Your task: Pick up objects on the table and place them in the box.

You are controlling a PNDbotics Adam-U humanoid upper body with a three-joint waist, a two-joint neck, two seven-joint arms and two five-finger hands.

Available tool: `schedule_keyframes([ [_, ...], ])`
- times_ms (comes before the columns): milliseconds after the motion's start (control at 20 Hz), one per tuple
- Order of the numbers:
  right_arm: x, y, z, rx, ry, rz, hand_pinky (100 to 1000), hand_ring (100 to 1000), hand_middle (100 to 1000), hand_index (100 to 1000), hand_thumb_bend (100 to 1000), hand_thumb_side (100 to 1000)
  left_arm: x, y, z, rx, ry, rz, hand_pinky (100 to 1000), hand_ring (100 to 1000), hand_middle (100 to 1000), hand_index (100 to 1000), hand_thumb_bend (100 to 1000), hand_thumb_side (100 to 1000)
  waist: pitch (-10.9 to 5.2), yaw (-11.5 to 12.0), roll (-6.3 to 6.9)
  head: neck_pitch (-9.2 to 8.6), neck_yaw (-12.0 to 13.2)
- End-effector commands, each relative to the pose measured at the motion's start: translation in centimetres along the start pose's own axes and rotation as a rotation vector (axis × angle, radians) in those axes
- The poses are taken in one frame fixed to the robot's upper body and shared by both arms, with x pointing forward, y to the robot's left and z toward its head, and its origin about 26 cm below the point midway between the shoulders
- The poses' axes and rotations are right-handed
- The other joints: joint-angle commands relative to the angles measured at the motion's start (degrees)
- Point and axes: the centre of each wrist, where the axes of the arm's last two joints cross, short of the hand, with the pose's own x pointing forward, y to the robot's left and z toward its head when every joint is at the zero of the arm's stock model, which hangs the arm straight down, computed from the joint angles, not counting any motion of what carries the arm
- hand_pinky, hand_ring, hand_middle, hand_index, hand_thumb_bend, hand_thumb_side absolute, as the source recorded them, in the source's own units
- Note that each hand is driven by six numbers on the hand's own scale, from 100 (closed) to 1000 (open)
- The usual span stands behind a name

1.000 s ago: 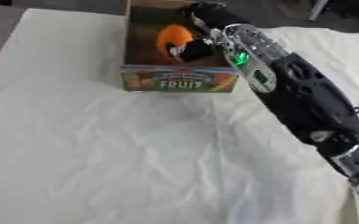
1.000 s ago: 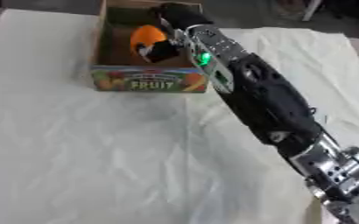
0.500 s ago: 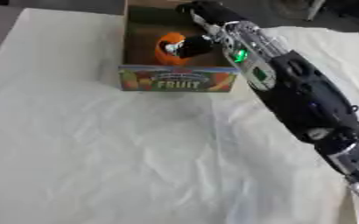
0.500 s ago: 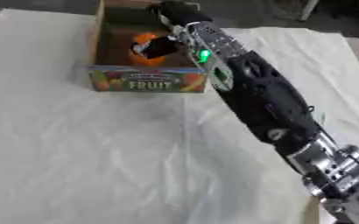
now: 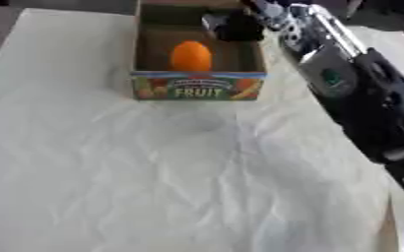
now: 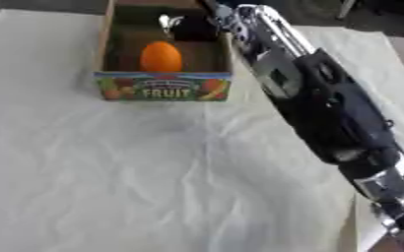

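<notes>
White cloth bears box point(image 5: 197, 91); orange point(image 5: 191, 55) lies below right hand's point(image 5: 236, 27) fingers.

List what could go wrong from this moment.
The right hand hangs over the box beside its right wall; pulling back carelessly could catch that wall and drag or tip the box. The orange fruit lies free inside and could roll if the box is jolted.
</notes>
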Motion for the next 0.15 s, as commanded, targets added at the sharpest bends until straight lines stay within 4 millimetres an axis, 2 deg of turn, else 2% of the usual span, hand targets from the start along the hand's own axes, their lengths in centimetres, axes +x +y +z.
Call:
schedule_keyframes([
  [50, 1.21, -3.35, 2.75, -0.104, -0.042, -0.02, 943, 1000, 784, 975, 144, 718, 0.58, 0.31, -0.18, 0.009, -0.023, -0.008, 328, 369, 639, 717, 100, 723, -1.52, -0.38, 0.66, 0.5, 0.77],
  [150, 0.92, -3.44, 3.53, -0.125, -0.048, -0.046, 946, 1000, 780, 976, 134, 711, 0.56, 0.34, -0.14, 0.011, -0.022, -0.009, 328, 369, 639, 717, 100, 722, -1.78, -0.81, 1.06, 0.84, 1.29],
])
